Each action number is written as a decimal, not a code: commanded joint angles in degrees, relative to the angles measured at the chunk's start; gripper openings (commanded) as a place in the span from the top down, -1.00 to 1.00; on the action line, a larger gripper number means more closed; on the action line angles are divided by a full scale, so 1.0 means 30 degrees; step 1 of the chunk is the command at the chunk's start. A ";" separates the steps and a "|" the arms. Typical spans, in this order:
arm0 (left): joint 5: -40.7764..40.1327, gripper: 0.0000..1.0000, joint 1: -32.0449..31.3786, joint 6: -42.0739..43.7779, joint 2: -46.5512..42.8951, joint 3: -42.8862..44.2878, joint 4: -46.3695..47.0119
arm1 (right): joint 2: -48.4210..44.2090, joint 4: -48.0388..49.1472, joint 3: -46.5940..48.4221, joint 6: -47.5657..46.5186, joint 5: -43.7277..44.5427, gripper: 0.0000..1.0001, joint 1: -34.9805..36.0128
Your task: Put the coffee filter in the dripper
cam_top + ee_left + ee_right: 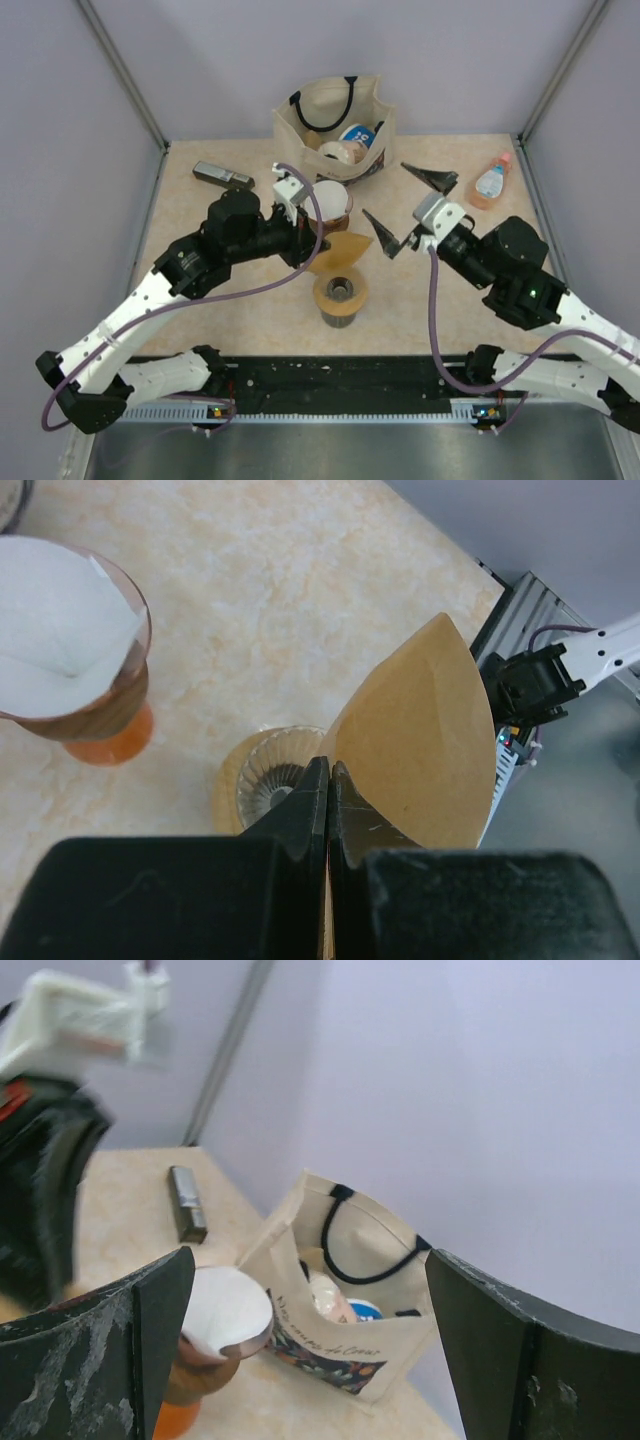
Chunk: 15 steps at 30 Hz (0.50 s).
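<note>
The left gripper (pixel 328 772) has its fingers pressed together, pinching a tan fan-shaped paper (pixel 420 750). On the worktop (pixel 300 600), the white coffee filter (pixel 55 620) sits inside the dripper (pixel 105 715). The right gripper (pixel 384 190) has its fingers spread wide and holds nothing.

The right gripper (pixel 384 189) stands wide open with nothing between its fingers. Ahead of it a strip of bare table runs to the dripper (pixel 335 212), whose mouth is filled by the white coffee filter (pixel 328 195). Behind the dripper the cloth bag (pixel 335 120) closes off the far side. A bottle (pixel 489 182) stands off to this gripper's outer side, apart from it. The left gripper (pixel 328 775) crowds the dripper's other side, pinching a tan paper sheet (pixel 420 740) that juts out over the glass (pixel 265 780) just beneath it. A dark bar (pixel 222 175) lies well clear beyond.
</note>
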 commanded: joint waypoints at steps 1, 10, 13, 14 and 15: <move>-0.1670 1.00 -0.0616 -0.1857 -0.0083 -0.0587 -0.1123 | 0.1519 0.4284 0.0448 0.3280 0.7191 -0.98 0.0151; -0.2408 1.00 -0.0909 -0.2621 0.2053 -0.0531 -0.1976 | 0.1904 0.4051 -0.0048 0.3836 0.8022 -0.98 0.0121; -0.2052 1.00 -0.0909 -0.2620 0.2554 -0.0383 -0.2035 | 0.1845 0.3555 -0.0020 0.4012 0.8198 -0.98 0.0092; -0.2344 1.00 -0.0938 -0.2621 0.2642 -0.0470 -0.2035 | 0.1845 0.3321 0.0038 0.4071 0.8343 -0.98 0.0092; -0.2462 1.00 -0.0910 -0.2650 0.2730 -0.0558 -0.2093 | 0.1874 0.3028 0.0068 0.4159 0.8403 -0.98 0.0092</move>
